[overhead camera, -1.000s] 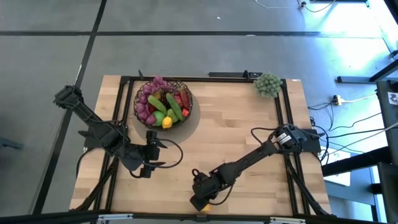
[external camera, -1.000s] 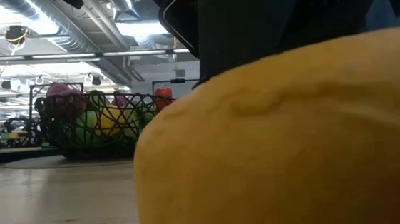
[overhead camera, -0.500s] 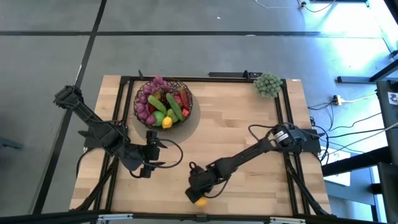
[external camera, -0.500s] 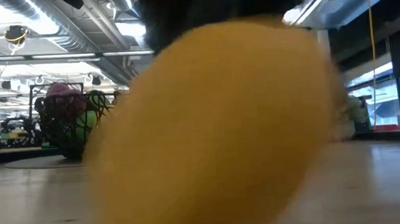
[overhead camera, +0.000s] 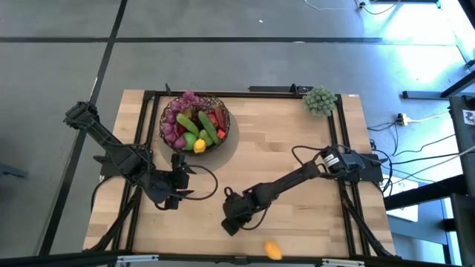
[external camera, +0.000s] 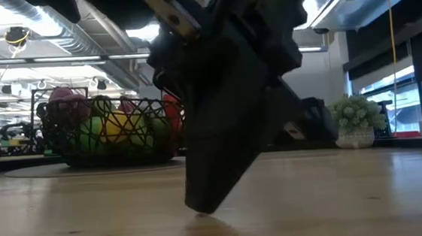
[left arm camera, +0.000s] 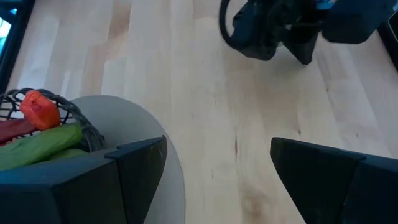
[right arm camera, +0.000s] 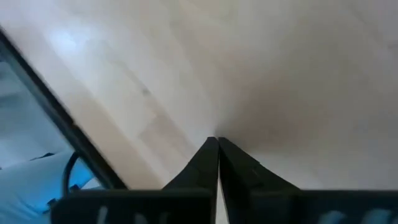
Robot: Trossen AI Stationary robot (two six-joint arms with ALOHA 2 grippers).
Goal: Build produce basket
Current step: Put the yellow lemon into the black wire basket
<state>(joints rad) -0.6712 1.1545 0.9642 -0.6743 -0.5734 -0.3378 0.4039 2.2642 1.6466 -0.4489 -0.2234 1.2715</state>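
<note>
The right gripper (overhead camera: 231, 228) points down at the bare wooden table (overhead camera: 297, 156) near its front edge, its 2 fingers (right arm camera: 214, 163) pressed together on nothing, tip touching or just above the wood. A small orange-yellow fruit (overhead camera: 273, 251) lies loose near that front edge, apart from the gripper. The left gripper (overhead camera: 185, 185) waits spread wide just in front of the basket (overhead camera: 195, 121), which holds the other produce (overhead camera: 194, 126).

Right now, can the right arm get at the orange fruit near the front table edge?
Probably yes. The orange fruit lies loose on bare wood beside the shut right pincer, with nothing between them; it must open first.
</note>
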